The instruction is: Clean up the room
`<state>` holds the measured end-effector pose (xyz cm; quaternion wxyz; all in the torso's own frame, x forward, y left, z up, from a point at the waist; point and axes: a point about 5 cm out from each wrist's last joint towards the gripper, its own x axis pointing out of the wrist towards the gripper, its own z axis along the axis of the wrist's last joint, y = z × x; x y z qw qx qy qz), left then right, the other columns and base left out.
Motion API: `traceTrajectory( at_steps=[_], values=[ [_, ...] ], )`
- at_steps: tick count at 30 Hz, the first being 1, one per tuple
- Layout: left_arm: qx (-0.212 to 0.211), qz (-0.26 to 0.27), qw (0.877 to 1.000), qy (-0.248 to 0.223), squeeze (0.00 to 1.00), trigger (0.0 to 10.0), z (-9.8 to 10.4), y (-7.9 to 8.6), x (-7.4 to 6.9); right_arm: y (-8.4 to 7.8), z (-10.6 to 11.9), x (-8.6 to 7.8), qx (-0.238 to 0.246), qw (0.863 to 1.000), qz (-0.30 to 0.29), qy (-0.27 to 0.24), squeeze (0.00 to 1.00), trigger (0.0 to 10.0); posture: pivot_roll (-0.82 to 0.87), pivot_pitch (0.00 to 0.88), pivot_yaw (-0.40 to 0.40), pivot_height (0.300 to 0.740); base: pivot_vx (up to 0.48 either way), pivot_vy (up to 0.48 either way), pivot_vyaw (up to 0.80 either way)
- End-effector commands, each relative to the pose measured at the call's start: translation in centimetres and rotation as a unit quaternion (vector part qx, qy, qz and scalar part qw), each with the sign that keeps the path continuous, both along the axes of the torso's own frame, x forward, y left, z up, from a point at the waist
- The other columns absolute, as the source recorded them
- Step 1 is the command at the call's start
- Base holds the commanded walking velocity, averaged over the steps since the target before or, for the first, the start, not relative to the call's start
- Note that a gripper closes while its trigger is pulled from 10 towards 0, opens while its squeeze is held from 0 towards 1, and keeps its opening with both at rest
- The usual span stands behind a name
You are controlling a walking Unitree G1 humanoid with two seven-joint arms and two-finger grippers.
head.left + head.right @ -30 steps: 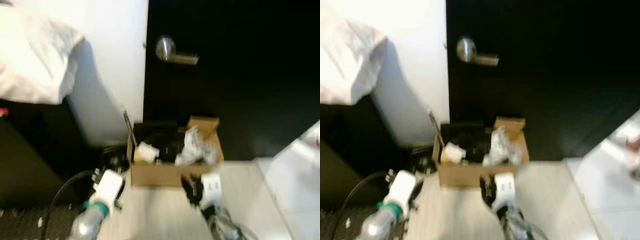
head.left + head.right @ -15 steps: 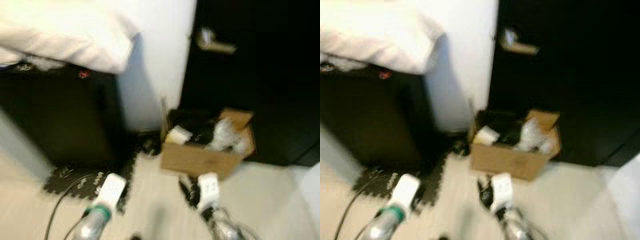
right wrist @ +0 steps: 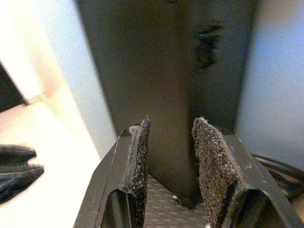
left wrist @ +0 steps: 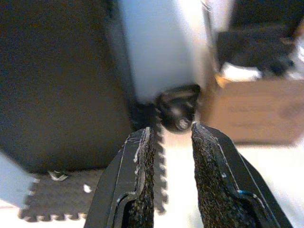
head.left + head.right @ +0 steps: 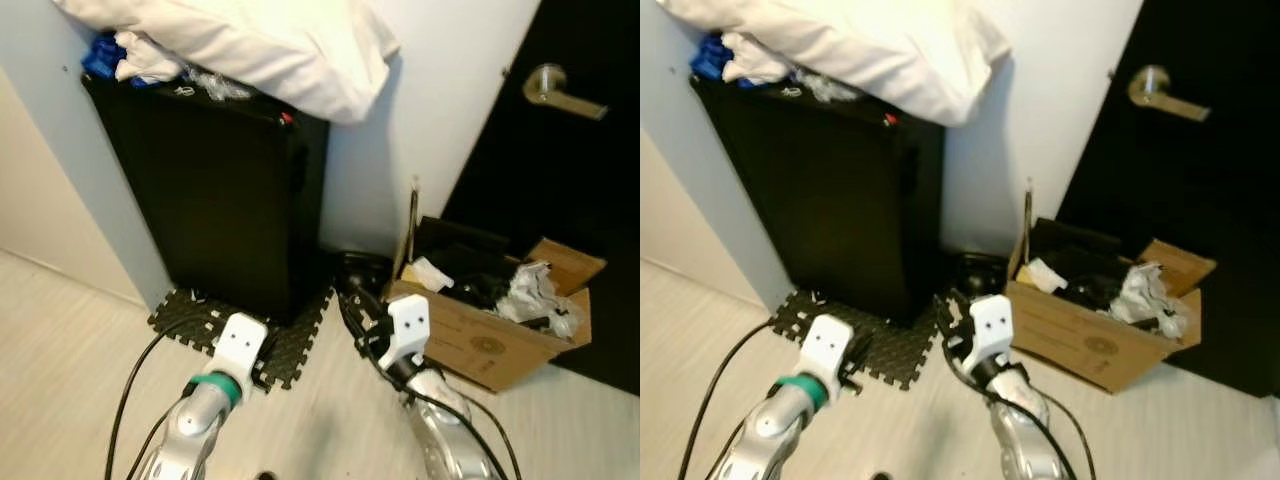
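Pale wood-look floor (image 5: 60, 340) meets a white wall (image 5: 440, 110) and a dark door with a silver lever handle (image 5: 560, 90); a tall black cabinet (image 5: 210, 200) stands on a black interlocking foam mat (image 5: 300, 345) with a white pillow (image 5: 250, 45) piled on top. An open brown cardboard box (image 5: 490, 335) of crumpled white paper and dark items sits on the floor against the door, a round black object (image 4: 178, 107) just beside its left corner. Left gripper (image 4: 171, 142) and right gripper (image 3: 168, 137) hover low over the floor, fingers slightly parted, both empty.

Bright, sharp; blurred wrist backgrounds
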<state>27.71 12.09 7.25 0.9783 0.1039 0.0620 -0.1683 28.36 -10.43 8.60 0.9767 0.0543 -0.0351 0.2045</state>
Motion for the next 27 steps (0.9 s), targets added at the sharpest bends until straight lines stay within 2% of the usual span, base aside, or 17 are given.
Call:
traceTrajectory(
  at_steps=[1,14,22,27],
  values=[
    [0.003,0.006,1.0,0.013,0.0,10.0,-0.4,0.3,-0.2,0.3,0.1,-0.2,0.007,1.0,0.006,0.002,0.0,10.0,0.04,0.016,0.003,0.74,0.0,0.0,0.8],
    [0.003,0.019,1.0,0.006,0.0,10.0,0.0,0.3,-0.1,1.5,0.6,-1.0,0.012,0.999,0.04,0.003,0.0,10.0,0.04,0.023,0.004,0.74,0.0,0.0,0.8],
    [0.008,0.022,1.0,0.002,0.0,10.0,0.1,0.5,-0.1,2.4,0.6,-1.6,0.017,0.996,0.082,0.012,0.0,10.0,0.04,0.029,0.006,0.74,0.0,0.0,0.8],
    [0.009,0.027,1.0,-0.002,0.0,10.0,0.2,0.6,-0.1,2.7,0.5,-1.8,0.019,0.995,0.094,0.015,0.0,10.0,0.05,0.03,0.007,0.74,0.358,0.0,0.8]
  ],
)
